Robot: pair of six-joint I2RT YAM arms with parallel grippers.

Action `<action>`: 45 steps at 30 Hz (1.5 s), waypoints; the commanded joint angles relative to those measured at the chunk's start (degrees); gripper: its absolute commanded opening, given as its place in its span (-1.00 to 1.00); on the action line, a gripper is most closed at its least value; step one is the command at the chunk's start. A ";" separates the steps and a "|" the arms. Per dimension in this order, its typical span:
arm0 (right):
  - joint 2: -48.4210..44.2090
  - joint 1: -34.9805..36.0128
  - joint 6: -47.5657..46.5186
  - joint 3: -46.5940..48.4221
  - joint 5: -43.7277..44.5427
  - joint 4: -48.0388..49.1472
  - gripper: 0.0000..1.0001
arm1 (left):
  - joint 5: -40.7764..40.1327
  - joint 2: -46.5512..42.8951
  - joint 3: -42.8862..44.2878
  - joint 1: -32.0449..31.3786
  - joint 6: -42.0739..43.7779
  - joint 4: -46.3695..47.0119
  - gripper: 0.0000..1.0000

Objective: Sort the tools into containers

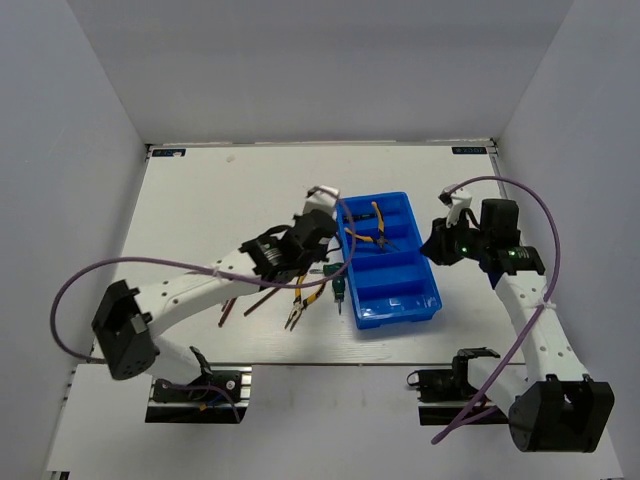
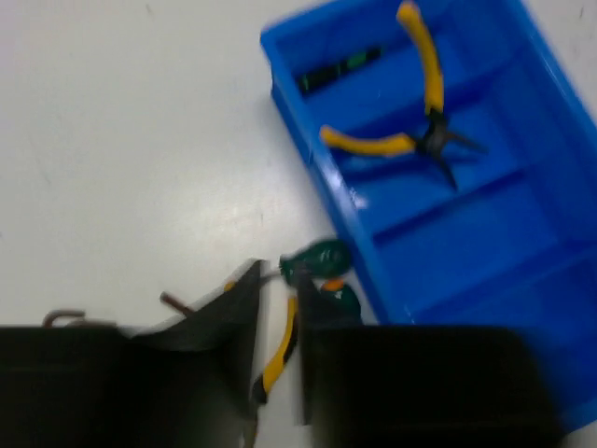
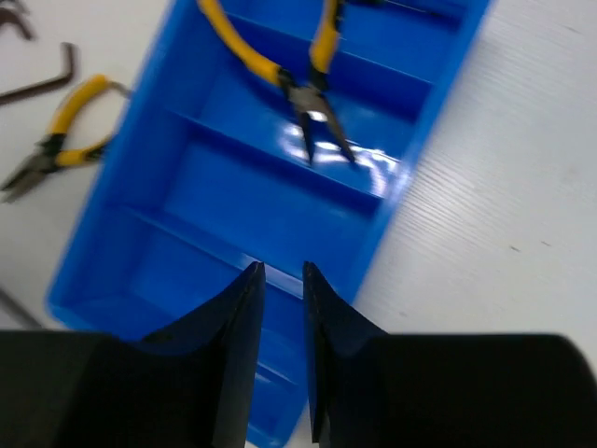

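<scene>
Two yellow pliers from above: sorted pliers (image 1: 378, 228) lie in the blue tray (image 1: 395, 295), loose pliers (image 1: 303, 298) on the desk (image 1: 200, 200) just left of it, long axis near-to-far, nose toward the near edge. Left wrist: my left tool (image 2: 277, 291), nearly shut, is high above the desk, a yellow handle in view beyond it. Right wrist: my right tool (image 3: 280, 273), slightly parted and empty, hangs over the tray.

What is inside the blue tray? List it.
In the blue tray: a green-black tool in the farthest compartment, yellow-handled pliers lying across the ridges. The two nearest compartments look bare. Whatever lies under the pliers is covered.
</scene>
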 commanded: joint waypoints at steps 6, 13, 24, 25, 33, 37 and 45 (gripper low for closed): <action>7.05 7.29 -2.42 11.70 -14.06 -8.82 -0.25 | 14.52 -10.48 -10.24 4.80 -0.70 -18.23 -0.28; 15.48 16.69 -15.11 20.58 -19.91 -17.85 -0.03 | 22.70 -8.63 -12.36 7.53 -1.85 -15.43 0.06; 34.99 38.65 -70.52 36.66 -18.48 -38.08 0.26 | -10.32 -38.92 -15.69 9.73 -4.05 -16.21 0.68; 36.92 40.85 -75.06 36.06 -15.49 -37.65 0.26 | -14.34 -40.44 -17.00 9.73 -3.09 -16.21 0.68; 49.22 44.65 -84.43 35.88 -7.03 -30.80 -0.13 | -18.69 -53.01 -26.06 9.73 -3.00 -16.94 0.74; 53.10 46.05 -81.18 39.57 -4.92 -28.16 -0.19 | -18.69 -55.91 -26.68 9.73 -1.32 -15.08 0.74; 59.52 49.48 -75.65 42.29 -0.09 -23.06 -0.19 | -16.06 -55.39 -27.30 9.73 -0.71 -14.54 0.74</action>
